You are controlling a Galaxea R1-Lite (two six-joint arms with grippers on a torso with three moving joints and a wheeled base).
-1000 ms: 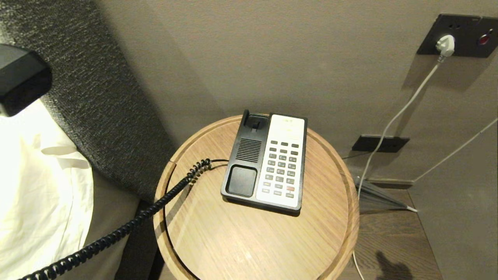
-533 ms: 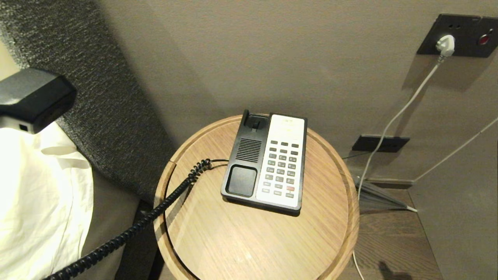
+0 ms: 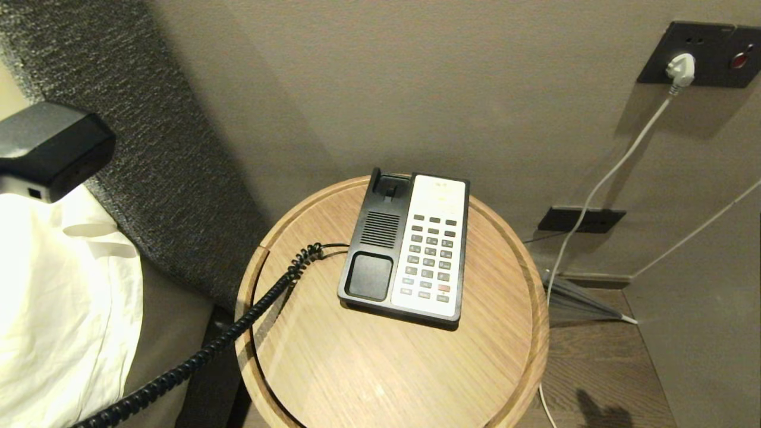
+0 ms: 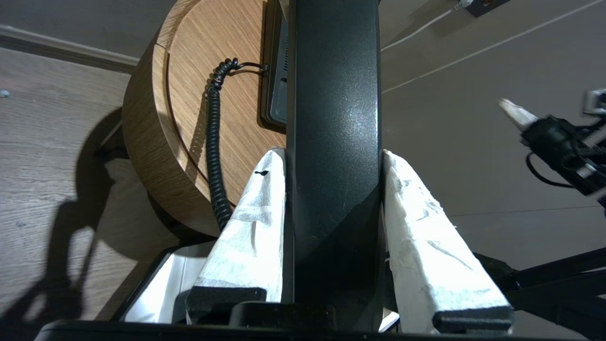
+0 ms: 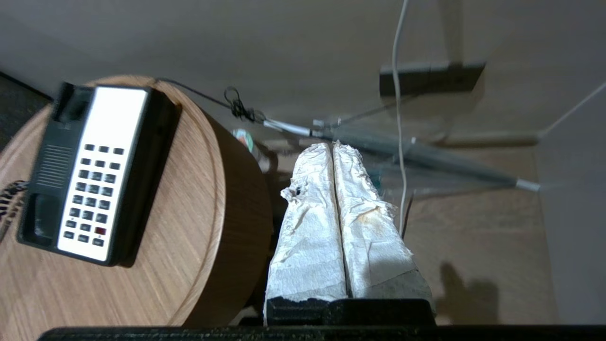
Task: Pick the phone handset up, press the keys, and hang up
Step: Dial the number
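Observation:
The black phone handset point(image 4: 334, 118) is lifted off its base, and my left gripper point(image 4: 331, 156) is shut on it, with the white-wrapped fingers point(image 4: 258, 213) pressed against both of its sides. In the head view one end of the handset point(image 3: 53, 145) shows at the far left, above the bedding. Its coiled cord point(image 3: 238, 324) runs down from the round wooden table point(image 3: 386, 368). The black-and-white phone base point(image 3: 410, 246) lies on the table with its cradle empty and its keys point(image 3: 431, 255) uncovered. My right gripper point(image 5: 333, 147) is shut and empty, over the floor just right of the table.
A white pillow point(image 3: 59, 297) and a dark headboard point(image 3: 148, 148) lie left of the table. On the wall at right, a white plug point(image 3: 681, 68) sits in a socket with its cable hanging down. A folded umbrella point(image 3: 576, 300) lies on the floor by the wall.
In the head view the handset end dropped lower and moved right a second ago, then held still. The cord swung slightly with it. The phone base has not moved.

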